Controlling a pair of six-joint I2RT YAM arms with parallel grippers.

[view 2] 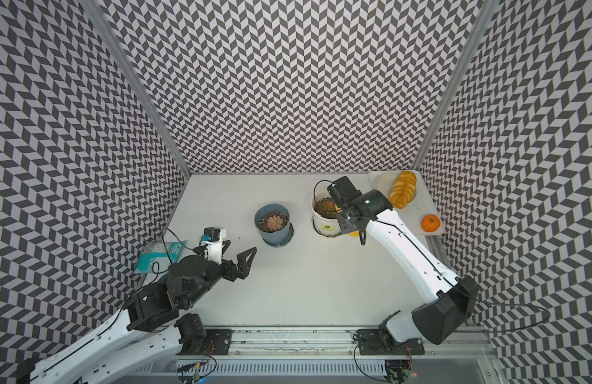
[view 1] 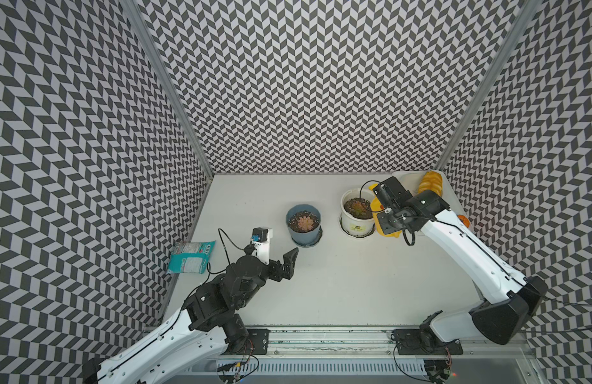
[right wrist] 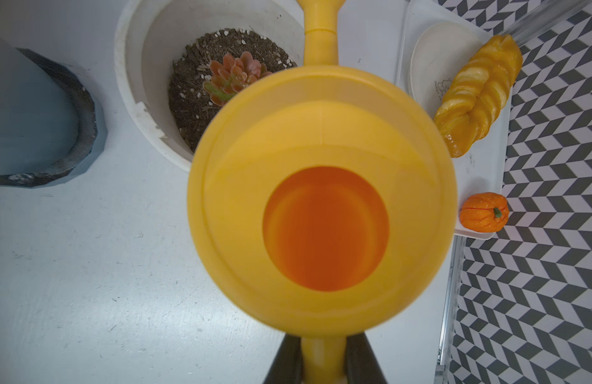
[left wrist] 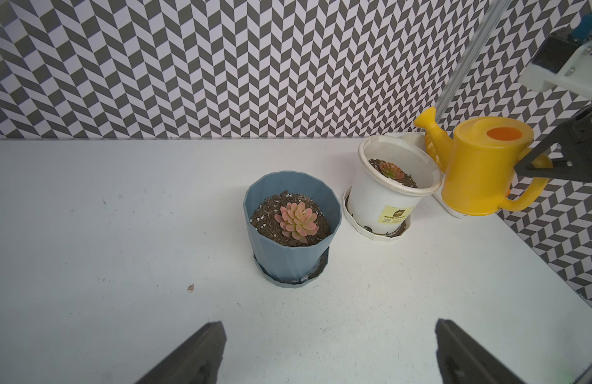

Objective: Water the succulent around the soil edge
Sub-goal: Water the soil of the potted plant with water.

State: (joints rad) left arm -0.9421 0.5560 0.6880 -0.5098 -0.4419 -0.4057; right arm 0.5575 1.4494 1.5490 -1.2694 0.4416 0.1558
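Right wrist view: the right gripper (right wrist: 323, 360) is clenched on the handle of the yellow watering can (right wrist: 321, 199), with one finger on each side of the handle. This grip puts the can body directly below the wrist and the spout (right wrist: 319, 36) pointing straight ahead, so a wrist tilt should be enough to pour. The can is upright and level, and no water is leaving it. Its base is clear of the table.

The nearest succulent (right wrist: 234, 76) stands in the middle of the dark soil (right wrist: 191, 103) in the white pot (right wrist: 131, 86), which touches or almost touches the can's side. The spout runs past the pot's rim on the outside and is not yet over the soil. It probably has to shift sideways across the rim before tilting.

A blue pot (left wrist: 288, 252) with a second succulent stands further off, so the white pot is the probable target.

The left gripper (left wrist: 329, 335) is released and empty, with its jaws wide apart. It hangs above the table, well apart from both pots, leaving them unobstructed.
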